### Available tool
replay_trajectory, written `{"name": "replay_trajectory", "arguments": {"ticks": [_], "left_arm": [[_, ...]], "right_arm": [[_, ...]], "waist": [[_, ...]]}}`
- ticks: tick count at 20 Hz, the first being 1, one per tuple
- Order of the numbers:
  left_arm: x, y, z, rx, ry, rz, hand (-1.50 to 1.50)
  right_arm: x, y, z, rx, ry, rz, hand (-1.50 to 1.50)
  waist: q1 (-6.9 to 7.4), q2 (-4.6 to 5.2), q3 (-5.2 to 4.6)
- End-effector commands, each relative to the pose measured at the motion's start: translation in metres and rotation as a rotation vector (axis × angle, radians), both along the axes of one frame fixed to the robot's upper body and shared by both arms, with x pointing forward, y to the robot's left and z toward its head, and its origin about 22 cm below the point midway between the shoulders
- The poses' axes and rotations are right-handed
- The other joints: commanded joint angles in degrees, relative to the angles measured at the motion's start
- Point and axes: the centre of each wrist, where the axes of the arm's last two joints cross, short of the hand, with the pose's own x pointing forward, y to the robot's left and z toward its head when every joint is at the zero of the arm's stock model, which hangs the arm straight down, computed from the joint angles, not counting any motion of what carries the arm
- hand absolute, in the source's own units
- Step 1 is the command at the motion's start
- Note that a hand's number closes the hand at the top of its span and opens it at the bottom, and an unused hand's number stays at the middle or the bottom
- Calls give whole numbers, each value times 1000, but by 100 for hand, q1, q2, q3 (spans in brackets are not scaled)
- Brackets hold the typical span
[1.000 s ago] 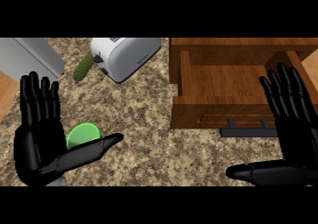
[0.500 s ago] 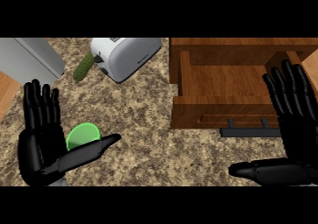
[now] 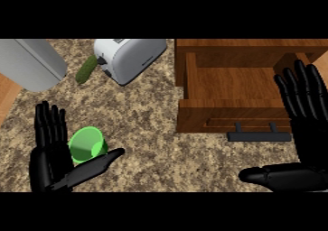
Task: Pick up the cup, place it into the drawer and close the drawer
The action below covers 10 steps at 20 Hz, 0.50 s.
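Here the black left hand (image 3: 51, 155) stands at the lower left with its fingers straight and pointing up the view, its thumb stretched out to the right; it grasps nothing. The small bright green plastic cup (image 3: 86, 145) sits on the counter in the crook between those fingers and the thumb, and the fingers stand just left of it while the thumb crosses in front of its lower part, so whether either touches the cup cannot be told. The cup lies tipped on its side with its open mouth angled toward the view, its long axis slanting.

The black right hand (image 3: 311, 144) is at the right edge, likewise flat and released, fingers pointing up, thumb reaching left along the bottom. Its wrist and part of its palm are cut off by the view's edge. Its fingers overlap the right end of the open brown wooden drawer (image 3: 223, 88), hiding that corner.

The speckled brown granite counter (image 3: 153, 135) lies open between cup and drawer. Further back stand a white and grey toaster (image 3: 129, 57), a dark green cucumber (image 3: 86, 70) lying slantwise just beside it, and a grey metal block (image 3: 26, 61) cut off at the upper left.
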Motion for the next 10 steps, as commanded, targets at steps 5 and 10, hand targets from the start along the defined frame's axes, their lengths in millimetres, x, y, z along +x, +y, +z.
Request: {"name": "replay_trajectory", "arguments": {"ticks": [5,10], "left_arm": [[-12,25,-34,-4,63,65,-150],[-23,26,-64,4,72,83,-150]], "right_arm": [[-16,1,11,-13,-2,15,-150],[6,-1,1,-3,13,15,-150]], "waist": [[-6,-3,-1],[9,0,-1]]}}
